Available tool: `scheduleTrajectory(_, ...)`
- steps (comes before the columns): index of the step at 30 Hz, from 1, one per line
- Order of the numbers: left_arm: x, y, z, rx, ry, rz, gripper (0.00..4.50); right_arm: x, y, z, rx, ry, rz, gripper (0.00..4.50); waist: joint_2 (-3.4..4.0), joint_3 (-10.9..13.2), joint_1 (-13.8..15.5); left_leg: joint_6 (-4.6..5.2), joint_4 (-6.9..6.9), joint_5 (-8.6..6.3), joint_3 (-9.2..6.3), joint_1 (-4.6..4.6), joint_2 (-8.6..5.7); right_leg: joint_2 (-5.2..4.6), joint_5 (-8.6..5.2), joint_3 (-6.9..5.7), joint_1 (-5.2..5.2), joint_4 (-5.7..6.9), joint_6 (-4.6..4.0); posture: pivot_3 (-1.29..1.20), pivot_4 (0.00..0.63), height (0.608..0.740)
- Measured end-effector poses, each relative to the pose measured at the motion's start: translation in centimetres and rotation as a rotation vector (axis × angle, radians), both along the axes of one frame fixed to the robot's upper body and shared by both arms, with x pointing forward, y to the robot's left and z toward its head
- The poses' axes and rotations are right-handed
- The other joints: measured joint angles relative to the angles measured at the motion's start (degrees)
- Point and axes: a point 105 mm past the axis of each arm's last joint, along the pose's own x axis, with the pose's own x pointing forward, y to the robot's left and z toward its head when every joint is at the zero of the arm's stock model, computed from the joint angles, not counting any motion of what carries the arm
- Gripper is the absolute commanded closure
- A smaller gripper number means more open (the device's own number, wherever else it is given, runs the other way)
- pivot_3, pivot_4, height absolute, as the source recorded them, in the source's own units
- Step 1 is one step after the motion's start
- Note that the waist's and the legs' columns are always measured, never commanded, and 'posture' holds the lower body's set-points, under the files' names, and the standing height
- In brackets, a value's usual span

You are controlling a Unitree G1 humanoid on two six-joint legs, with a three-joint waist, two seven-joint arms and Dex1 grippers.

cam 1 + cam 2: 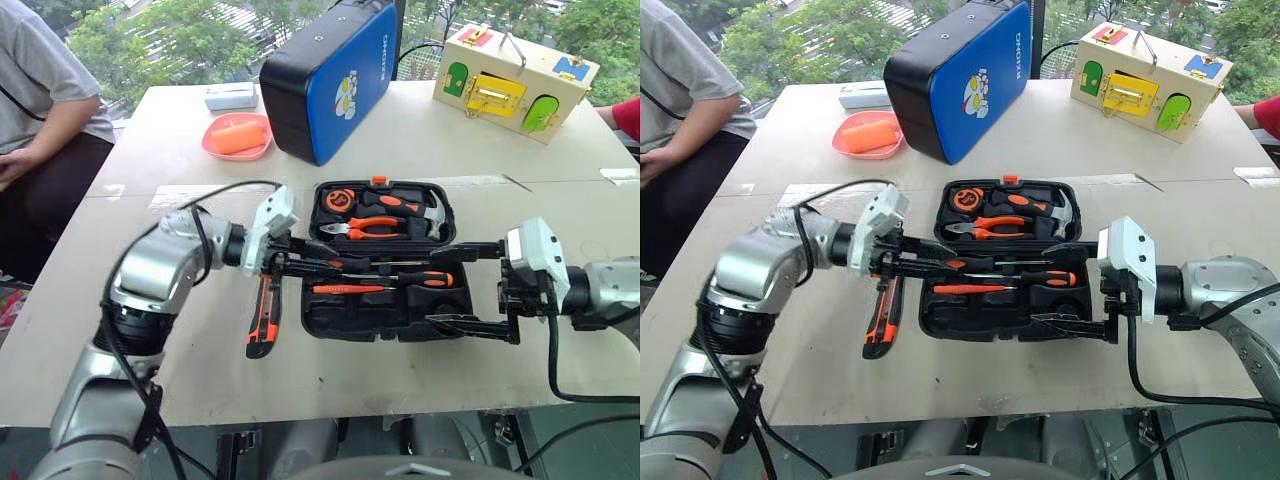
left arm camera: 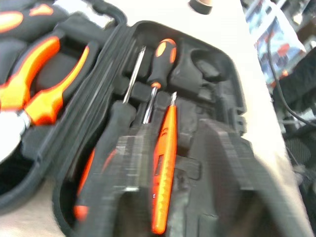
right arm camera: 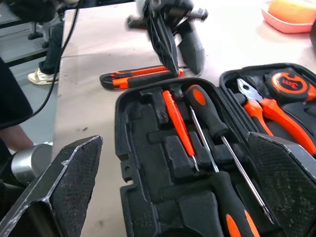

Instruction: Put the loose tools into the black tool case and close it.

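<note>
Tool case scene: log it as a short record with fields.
case: black tool case lies open on the table
in near half: slim orange screwdriver, two black-and-orange screwdrivers
in far half: pliers, hammer, tape measure
still loose: utility knife, on the table left of the case
left hand: partly open, empty, near the case's left edge
right hand: open, at the case's right side

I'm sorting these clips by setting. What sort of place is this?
Probably a robot test room or lab, not a workshop: a plain table by a window onto trees, a latch-puzzle box beside the open black tool case, and a seated person watching.
</note>
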Motion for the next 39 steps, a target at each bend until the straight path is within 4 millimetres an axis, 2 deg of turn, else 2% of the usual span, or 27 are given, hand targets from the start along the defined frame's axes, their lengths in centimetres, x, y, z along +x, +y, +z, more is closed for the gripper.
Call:
scheduleTrajectory(3,0.2,-0.3,-0.4,-0.01,-0.013,0.018,4.44,0.1,0.0,0.1,0.001,-0.001,-0.002,0.0,0.01,0.0,-0.2,0.0,0.0,0.0,0.0,0.0,0.0,-0.06,0.0,0.02,0.0,0.0,0.0,0.0,0.15,0.735)
scheduleTrajectory(7,-0.6,-0.5,-2.8,0.033,0.011,0.005,4.44,0.2,-0.1,0.0,0.0,-0.001,-0.005,0.0,0.01,0.0,-0.3,0.0,-0.04,0.0,0.0,0.01,0.01,-0.07,0.0,0.03,-0.02,0.0,0.0,0.0,0.15,0.735)
scheduleTrajectory(11,-0.6,-0.5,-3.6,0.069,-0.003,0.006,4.44,0.2,-0.1,0.0,0.001,-0.001,-0.006,0.0,0.01,0.0,-0.1,0.0,-0.03,0.0,0.01,0.02,0.0,-0.07,0.0,0.03,0.0,0.0,0.0,0.0,0.15,0.735)
scheduleTrajectory(23,-0.6,-0.5,-3.9,0.125,-0.069,0.008,4.44,0.2,0.0,0.0,0.012,-0.001,-0.006,0.0,0.07,-0.1,-0.2,0.0,-0.04,-0.01,0.0,0.19,0.01,-0.07,0.0,0.03,0.17,-0.02,0.0,0.0,0.15,0.735)
scheduleTrajectory(31,-0.4,0.1,-3.5,0.076,0.053,0.064,4.44,0.3,0.0,-0.2,0.011,-0.001,-0.011,0.0,0.06,-0.1,-0.2,0.0,-0.04,-0.01,-0.01,0.1,0.01,-0.02,0.0,0.0,0.07,-0.01,0.0,0.0,0.15,0.735)
scheduleTrajectory(39,0.3,0.0,-4.1,0.147,-0.055,0.041,4.44,0.2,0.1,-0.2,0.015,0.0,-0.011,0.0,0.07,-0.1,-0.1,0.0,-0.05,-0.01,0.01,0.13,0.0,-0.07,0.0,0.04,0.1,-0.02,0.01,0.0,0.15,0.735)
